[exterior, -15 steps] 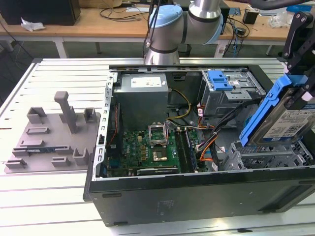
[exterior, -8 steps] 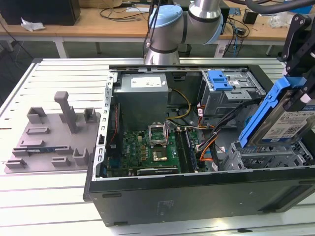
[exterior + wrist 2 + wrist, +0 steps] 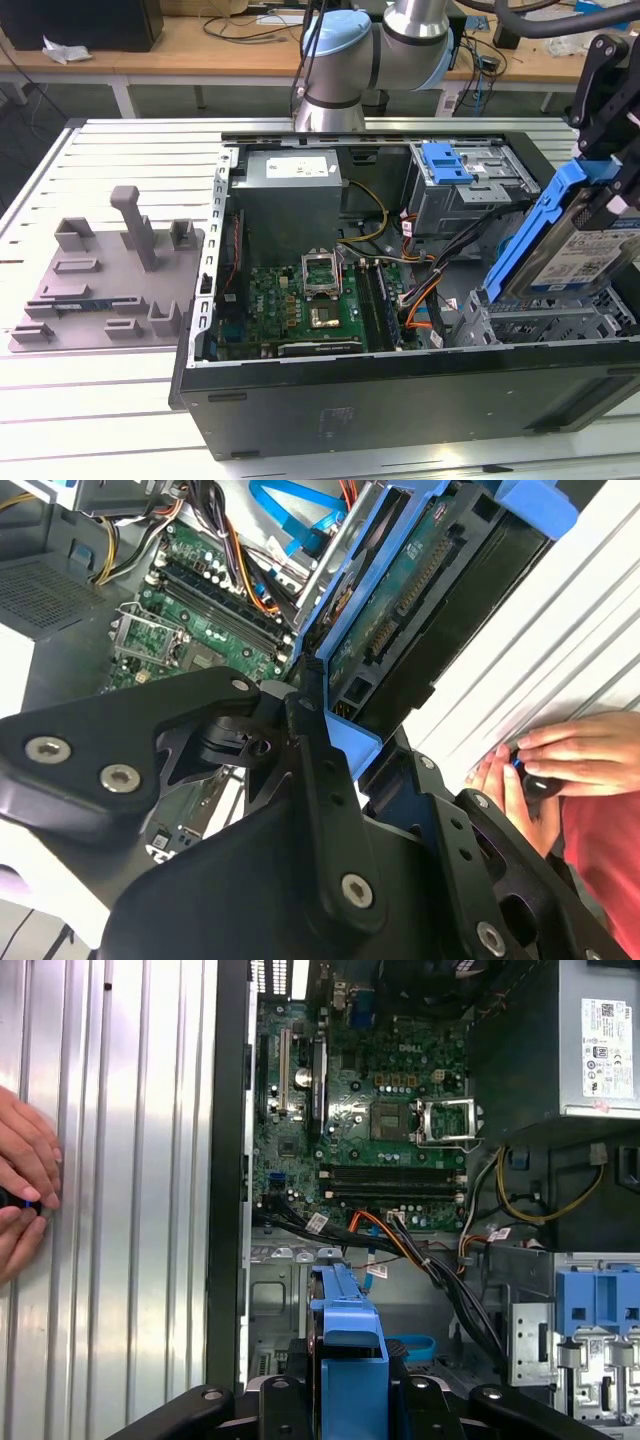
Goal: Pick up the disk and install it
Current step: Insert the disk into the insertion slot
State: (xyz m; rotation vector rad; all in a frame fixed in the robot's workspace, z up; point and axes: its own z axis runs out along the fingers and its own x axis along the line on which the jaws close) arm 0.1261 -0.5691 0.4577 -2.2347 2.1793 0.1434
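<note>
A slatted metal table [image 3: 100, 400] carries an open computer case [image 3: 400, 410], with a wooden bench [image 3: 200, 40] strewn with cables behind it. The disk [image 3: 590, 255] hangs over the case at the exterior view's right. It is tilted steeply in its blue carrier frame [image 3: 535, 230], label side showing, and its lower end sits down among the grey metal bays [image 3: 540, 320]; whether it touches them I cannot tell. The gripper [image 3: 603, 178] is opening at the disk's upper end. In the second wrist view its black fingers [image 3: 320, 750] flank the blue frame on both sides, with the disk's green circuit board [image 3: 400, 590] facing the camera. The arm [image 3: 380, 50] reaches in from the far side of the table, wrist bent downward over the case. Inside the case lie the motherboard [image 3: 300, 300], the power supply [image 3: 290, 190] and a drive cage topped by a blue bracket [image 3: 445, 160]. Beside the case a person's hands [image 3: 560, 760] rest on the table around a small dark object. A grey fixture plate [image 3: 110, 290] lies at the exterior view's left.
</note>
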